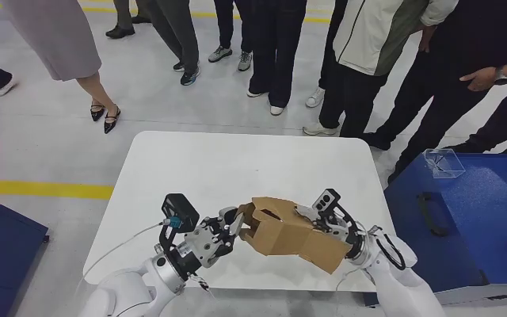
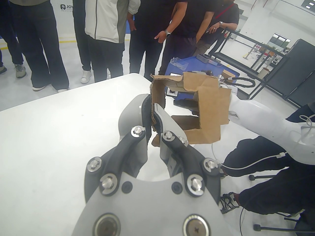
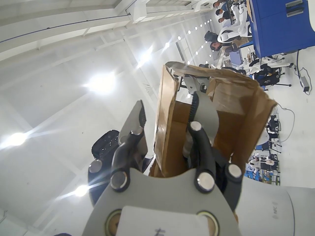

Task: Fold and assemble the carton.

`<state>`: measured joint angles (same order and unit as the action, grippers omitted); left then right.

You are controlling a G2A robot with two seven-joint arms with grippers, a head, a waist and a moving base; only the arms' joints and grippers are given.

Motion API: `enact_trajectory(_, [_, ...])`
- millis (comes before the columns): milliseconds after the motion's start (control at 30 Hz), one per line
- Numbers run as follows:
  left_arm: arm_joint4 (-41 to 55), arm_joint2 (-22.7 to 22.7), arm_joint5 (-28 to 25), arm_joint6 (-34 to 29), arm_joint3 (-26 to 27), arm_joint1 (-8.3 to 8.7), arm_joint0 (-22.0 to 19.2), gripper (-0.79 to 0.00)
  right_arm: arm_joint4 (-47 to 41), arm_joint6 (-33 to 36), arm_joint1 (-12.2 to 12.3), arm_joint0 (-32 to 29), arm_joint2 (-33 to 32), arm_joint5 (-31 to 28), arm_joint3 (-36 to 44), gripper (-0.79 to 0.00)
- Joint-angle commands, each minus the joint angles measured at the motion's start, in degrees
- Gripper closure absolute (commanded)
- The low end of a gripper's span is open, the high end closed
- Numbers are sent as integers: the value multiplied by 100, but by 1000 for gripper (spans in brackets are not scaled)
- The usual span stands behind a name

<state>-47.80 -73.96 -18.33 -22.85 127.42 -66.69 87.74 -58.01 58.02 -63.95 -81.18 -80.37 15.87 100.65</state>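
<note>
now, the half-folded brown corrugated cardboard carton (image 1: 289,234) is held between both arms at the lower centre of the top view, over the near part of the white rounded table (image 1: 238,166). one carton edge is pinched tight by the left gripper (image 2: 153,121). the right gripper (image 3: 167,105) is spread apart, with one carton wall set between its fingers, one finger inside

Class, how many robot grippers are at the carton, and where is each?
2. The left gripper is shut on an edge of the carton at one end; the right gripper straddles a wall at the other end, one finger inside, one outside.
</note>
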Motion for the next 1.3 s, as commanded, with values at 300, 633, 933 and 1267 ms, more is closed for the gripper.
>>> enact_trajectory(300, [129,-140,70,205,28,15,119,-785,70,-83,-8,31,2,-426,58,0])
enact_trajectory(633, [1037,-393,156,802,271,-3,473,-785,345,-109,-19,54,-105,-1249,134,0])
enact_trajectory(933, [335,131,748,488,263,-31,434,-785,511,96,-19,-8,-53,-1492,167,0])
enact_trajectory(1267, [252,546,1486,34,-47,-101,-6,-785,476,275,-11,-142,-45,-1502,218,0])
